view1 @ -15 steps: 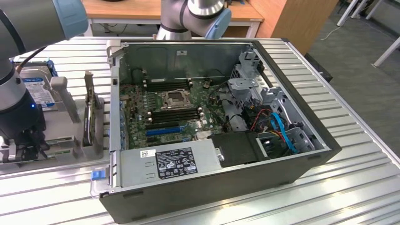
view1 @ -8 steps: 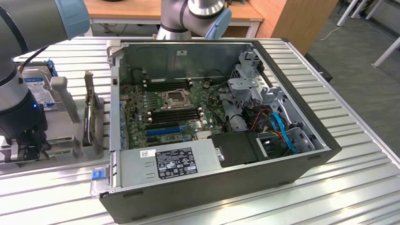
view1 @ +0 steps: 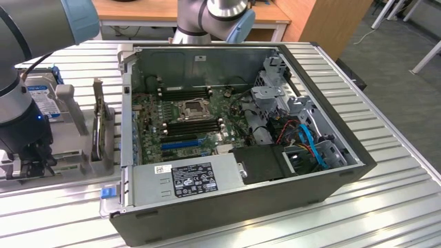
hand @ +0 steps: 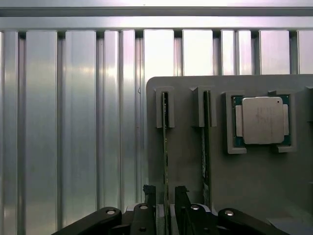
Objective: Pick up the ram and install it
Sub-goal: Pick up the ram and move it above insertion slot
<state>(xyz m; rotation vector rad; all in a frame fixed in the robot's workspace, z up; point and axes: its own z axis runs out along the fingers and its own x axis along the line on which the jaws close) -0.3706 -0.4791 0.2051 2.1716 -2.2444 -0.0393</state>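
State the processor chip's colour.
The processor chip has a silver lid on a green board, best in the wrist view.

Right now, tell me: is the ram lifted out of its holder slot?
No: the ram stands on edge in a slot of the grey holder, open jaws either side of it.

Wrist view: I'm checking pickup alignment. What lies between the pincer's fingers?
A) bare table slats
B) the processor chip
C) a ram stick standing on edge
C: the ram stick farther from the processor chip runs on edge between the fingers of the open pincer.
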